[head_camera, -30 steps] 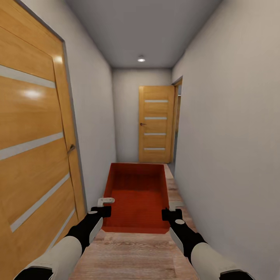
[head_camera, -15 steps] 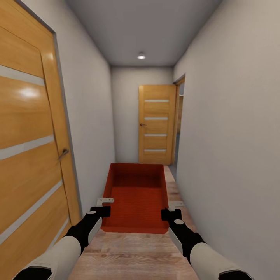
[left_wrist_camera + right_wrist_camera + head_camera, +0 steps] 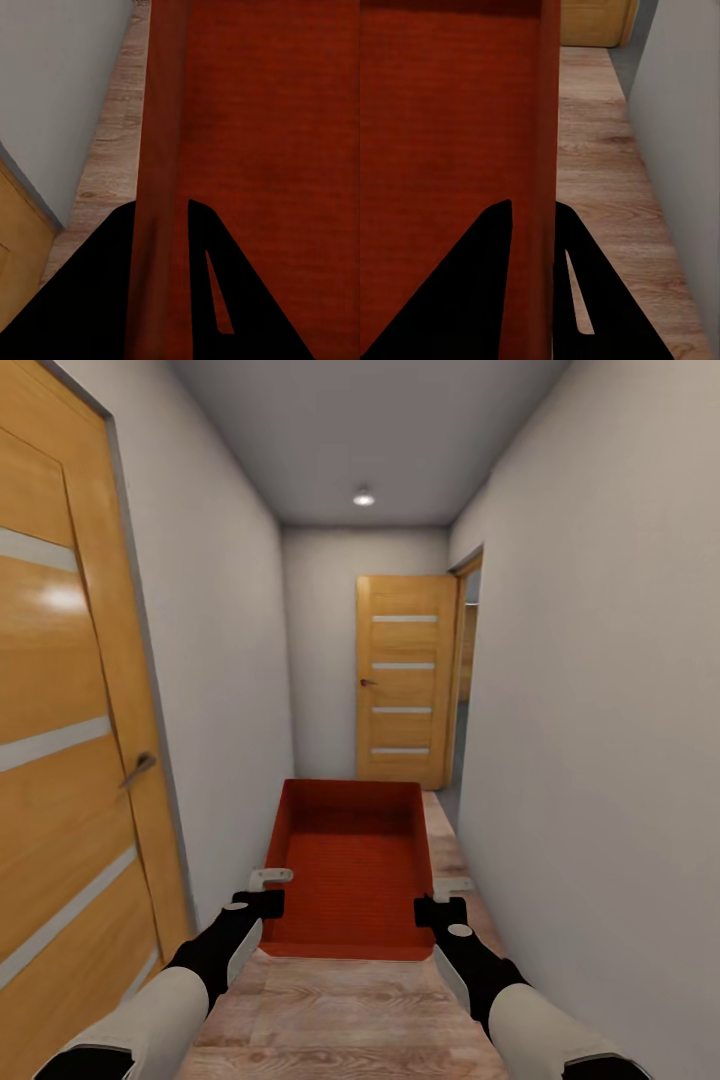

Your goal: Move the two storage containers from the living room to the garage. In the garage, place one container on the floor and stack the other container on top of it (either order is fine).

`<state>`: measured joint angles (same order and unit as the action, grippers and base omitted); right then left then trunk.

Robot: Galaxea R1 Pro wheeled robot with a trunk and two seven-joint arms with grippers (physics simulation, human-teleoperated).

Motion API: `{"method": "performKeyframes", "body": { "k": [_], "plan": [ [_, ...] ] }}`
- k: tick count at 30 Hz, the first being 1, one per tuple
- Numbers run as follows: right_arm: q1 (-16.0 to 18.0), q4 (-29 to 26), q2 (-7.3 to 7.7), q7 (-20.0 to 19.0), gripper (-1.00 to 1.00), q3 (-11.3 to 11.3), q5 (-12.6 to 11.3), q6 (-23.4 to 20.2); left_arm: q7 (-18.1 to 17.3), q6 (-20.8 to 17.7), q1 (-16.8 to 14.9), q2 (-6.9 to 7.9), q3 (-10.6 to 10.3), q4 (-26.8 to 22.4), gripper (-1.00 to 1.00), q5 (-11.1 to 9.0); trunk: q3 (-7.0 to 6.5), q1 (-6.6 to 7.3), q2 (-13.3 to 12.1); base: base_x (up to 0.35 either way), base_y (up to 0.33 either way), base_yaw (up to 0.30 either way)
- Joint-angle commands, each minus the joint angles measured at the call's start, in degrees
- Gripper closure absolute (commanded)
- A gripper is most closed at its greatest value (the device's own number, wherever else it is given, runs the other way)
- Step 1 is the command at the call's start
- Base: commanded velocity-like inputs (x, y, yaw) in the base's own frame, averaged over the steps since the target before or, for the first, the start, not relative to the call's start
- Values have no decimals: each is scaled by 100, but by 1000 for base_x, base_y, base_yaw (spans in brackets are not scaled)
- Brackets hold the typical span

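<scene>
Two arms reach forward, level, over the hallway's wood floor (image 3: 340, 1010), carrying one orange-red storage container (image 3: 350, 870) between them; left gripper (image 3: 161, 225) clamps its left wall, right gripper (image 3: 534, 225) its right wall.

Left gripper (image 3: 161, 225): two black fingers (image 3: 97, 300) straddle the thin side wall of the orange-red storage container (image 3: 270, 150), one finger outside, one inside, both against the wall. Container interior is bare. Beyond the wall: light wood plank floor (image 3: 112, 142), pale grey wall (image 3: 60, 82), a wooden door corner (image 3: 19, 255).
</scene>
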<state>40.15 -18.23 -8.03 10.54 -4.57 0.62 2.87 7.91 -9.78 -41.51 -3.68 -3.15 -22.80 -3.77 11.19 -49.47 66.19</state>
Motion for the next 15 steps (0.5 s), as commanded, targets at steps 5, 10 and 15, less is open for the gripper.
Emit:
{"method": "performKeyframes", "body": {
  "k": [5, 10, 15],
  "plan": [
    [2, 18, 229, 475, 100, 79, -27, 20, 474, 93, -8, 12, 114, -31, 100, 87, 8, -3, 4, 323, 0, 0],
    [2, 20, 225, 475, 100, 79, -27, 21, 474, 92, -7, 9, 114, -31, 100, 87, 8, -3, 4, 323, 0, 0],
    [1, 21, 224, 475, 100, 79, -27, 15, 474, 90, -6, 8, 113, -31, 100, 87, 8, -3, 4, 323, 0, 0]
  ]
}}
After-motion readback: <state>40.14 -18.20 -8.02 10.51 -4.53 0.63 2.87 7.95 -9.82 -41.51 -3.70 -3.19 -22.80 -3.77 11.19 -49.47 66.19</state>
